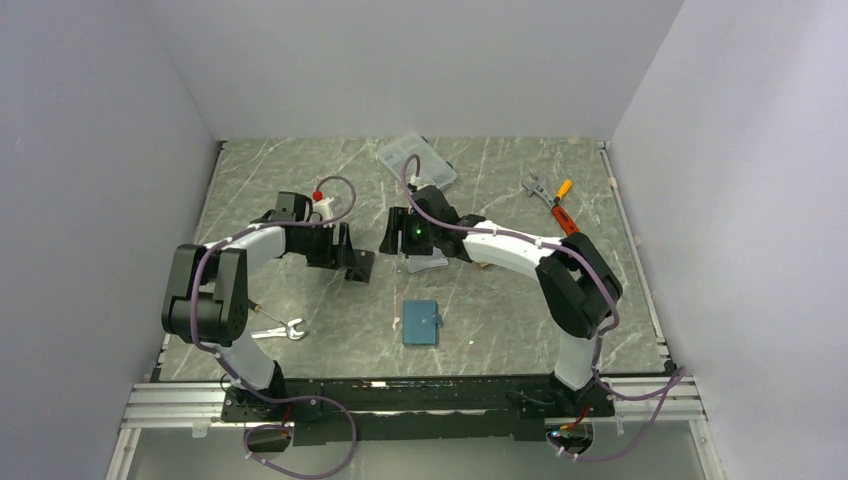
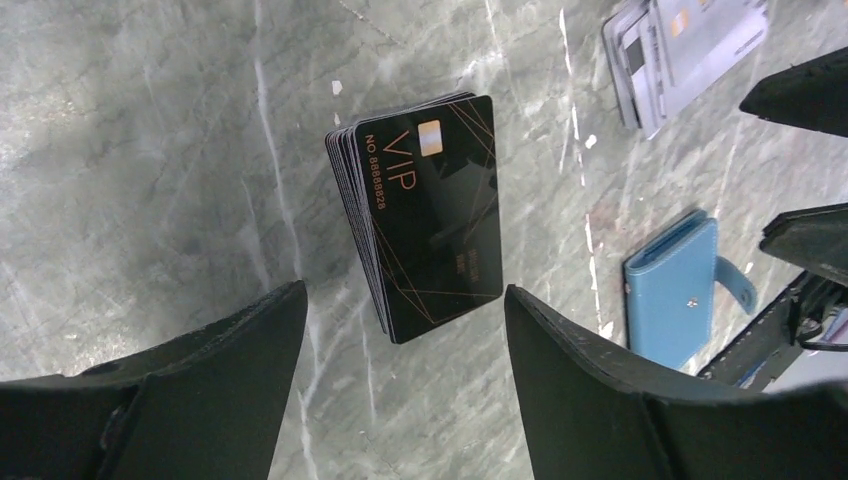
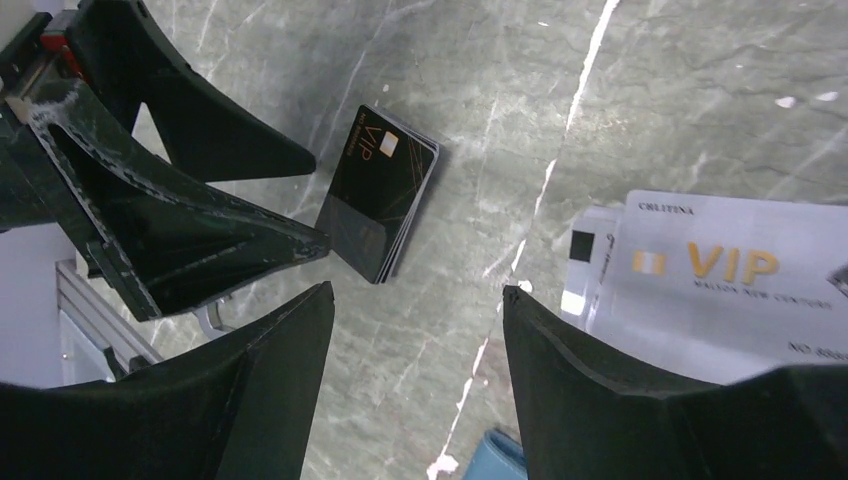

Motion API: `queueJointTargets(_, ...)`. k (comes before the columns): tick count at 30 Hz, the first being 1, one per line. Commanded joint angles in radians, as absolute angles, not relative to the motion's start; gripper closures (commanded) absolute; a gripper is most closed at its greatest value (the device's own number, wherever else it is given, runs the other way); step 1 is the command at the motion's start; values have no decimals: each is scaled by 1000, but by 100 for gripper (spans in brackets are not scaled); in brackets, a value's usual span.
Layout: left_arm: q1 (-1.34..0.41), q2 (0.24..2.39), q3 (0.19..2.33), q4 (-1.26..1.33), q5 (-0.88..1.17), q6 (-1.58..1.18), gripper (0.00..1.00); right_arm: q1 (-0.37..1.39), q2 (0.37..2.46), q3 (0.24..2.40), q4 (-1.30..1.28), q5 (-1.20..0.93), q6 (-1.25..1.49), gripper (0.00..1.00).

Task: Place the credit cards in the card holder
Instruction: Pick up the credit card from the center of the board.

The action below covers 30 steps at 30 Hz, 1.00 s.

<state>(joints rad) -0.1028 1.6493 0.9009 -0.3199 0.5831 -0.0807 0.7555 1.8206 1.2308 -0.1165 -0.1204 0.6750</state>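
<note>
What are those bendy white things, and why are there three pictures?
They are two robot arms bolted to a grey stone table. One picture comes from a camera high above; the other two come from small cameras on each arm's wrist, so you see black jaws at the bottom. On the table lie a stack of black cards, some silver cards, a blue card holder, a small spanner and some tools. Both sets of jaws stand open above the table, holding nothing.
</note>
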Motion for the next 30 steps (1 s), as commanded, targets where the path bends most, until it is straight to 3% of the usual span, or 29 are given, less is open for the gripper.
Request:
queueJointTargets(1, -138, 1689, 959, -328, 534, -39, 24, 752, 1884, 1290, -16, -212, 728, 36)
queueJointTargets(8, -178, 1767, 1030, -386, 489, -12, 39, 751, 1955, 1294, 35, -255, 760, 38)
queueJointTargets(20, -201, 1800, 1086, -458, 394, 29, 55, 748, 2033, 1253, 117, -321, 811, 39)
queueJointTargets(30, -206, 1823, 1103, -476, 428, 41, 87, 749, 2082, 1258, 134, -324, 822, 39)
